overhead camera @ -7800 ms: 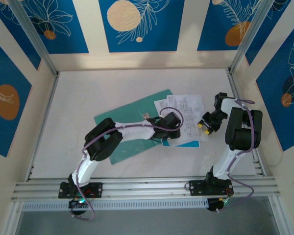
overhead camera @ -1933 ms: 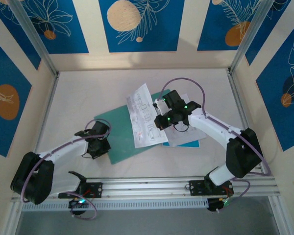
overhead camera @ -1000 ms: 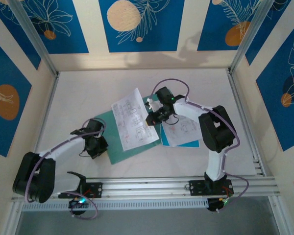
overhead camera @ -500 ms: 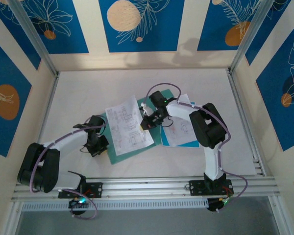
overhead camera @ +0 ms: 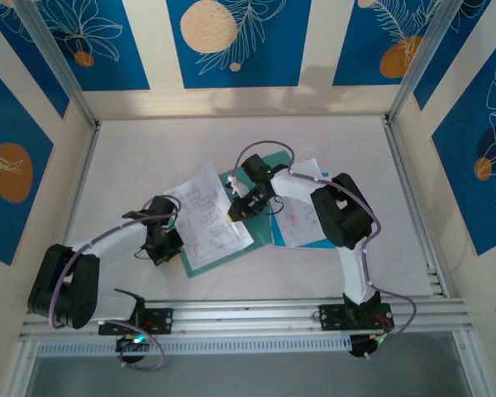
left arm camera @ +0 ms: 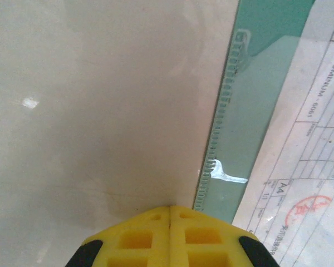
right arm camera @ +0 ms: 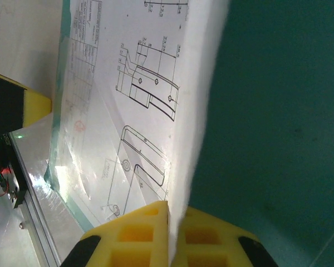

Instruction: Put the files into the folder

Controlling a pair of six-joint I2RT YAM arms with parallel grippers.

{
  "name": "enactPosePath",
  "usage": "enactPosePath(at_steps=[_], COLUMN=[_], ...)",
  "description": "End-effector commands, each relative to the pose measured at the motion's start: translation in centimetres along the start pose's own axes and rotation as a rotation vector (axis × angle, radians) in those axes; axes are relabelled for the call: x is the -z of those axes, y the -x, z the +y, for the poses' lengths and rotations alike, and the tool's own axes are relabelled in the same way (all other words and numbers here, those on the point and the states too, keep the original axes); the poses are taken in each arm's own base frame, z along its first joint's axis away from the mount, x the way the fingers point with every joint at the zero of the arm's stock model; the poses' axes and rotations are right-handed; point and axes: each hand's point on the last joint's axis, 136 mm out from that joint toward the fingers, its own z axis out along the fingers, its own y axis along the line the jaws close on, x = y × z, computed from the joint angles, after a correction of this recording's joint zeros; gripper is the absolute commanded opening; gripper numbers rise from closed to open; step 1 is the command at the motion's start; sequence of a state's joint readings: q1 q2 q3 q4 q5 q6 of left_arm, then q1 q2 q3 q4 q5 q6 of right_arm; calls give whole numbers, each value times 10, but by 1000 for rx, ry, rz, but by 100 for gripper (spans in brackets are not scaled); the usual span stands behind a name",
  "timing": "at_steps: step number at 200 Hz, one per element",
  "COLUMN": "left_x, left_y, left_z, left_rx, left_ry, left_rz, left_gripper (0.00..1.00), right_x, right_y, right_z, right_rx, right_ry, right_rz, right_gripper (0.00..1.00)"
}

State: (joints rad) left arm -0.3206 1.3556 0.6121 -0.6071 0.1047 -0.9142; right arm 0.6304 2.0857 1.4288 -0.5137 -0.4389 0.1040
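Observation: the right gripper (right arm camera: 168,207) is shut on one edge of a printed sheet (overhead camera: 207,217) of engineering drawings, with the paper pinched thinly between the yellow fingers. The sheet lies slanted across the left half of the teal folder (overhead camera: 262,233). Its far corner reaches beyond the folder's outline. The left gripper (left arm camera: 170,210) has its jaws shut with nothing held. It sits at the folder's left edge, tips just beside the ribbed edge strip (left arm camera: 218,133); I cannot tell whether it presses on the folder or only on the table (overhead camera: 149,157). The remaining files (overhead camera: 304,217) lie against the folder's right side, partly under the right arm's forearm. Whether the folder's cover is open cannot be judged from these views.

Risks: with a grip on a single edge, the sheet may pivot or slip free and settle askew, overhanging the folder. If it is pushed further toward the folder's left edge, its leading edge may butt against the left gripper and buckle or crease. If the left gripper is not pinning the folder, drag from the paper may slide the folder. A low return of the right arm may scatter the remaining files.
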Motion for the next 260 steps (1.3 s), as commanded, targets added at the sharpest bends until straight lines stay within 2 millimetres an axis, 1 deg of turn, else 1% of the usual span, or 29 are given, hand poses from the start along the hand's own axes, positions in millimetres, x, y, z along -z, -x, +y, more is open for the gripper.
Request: enactPosePath(at_steps=[1,34,63,117,195,260], left_x=[-22,-22,-23,-21,-22,-21], left_y=[27,26,26,27,28,29], left_z=[5,5,7,5,2,2], left_rx=[1,1,3,3,0,-1], left_ry=[8,7,8,4,-4,-8], left_rz=[-125,-126,-127,-133,-132,-134], left_gripper=[0,0,0,0,0,0], right_x=[-7,-14,-17,-18,-27,-24], right_y=[-7,-14,-18,-18,-24,-22], right_z=[9,7,10,10,9,8], right_rx=[-2,-20,-21,-22,-18,-29], right_ry=[43,42,50,48,35,12], right_rz=[44,58,65,77,108,99], right_gripper=[0,0,0,0,0,0])
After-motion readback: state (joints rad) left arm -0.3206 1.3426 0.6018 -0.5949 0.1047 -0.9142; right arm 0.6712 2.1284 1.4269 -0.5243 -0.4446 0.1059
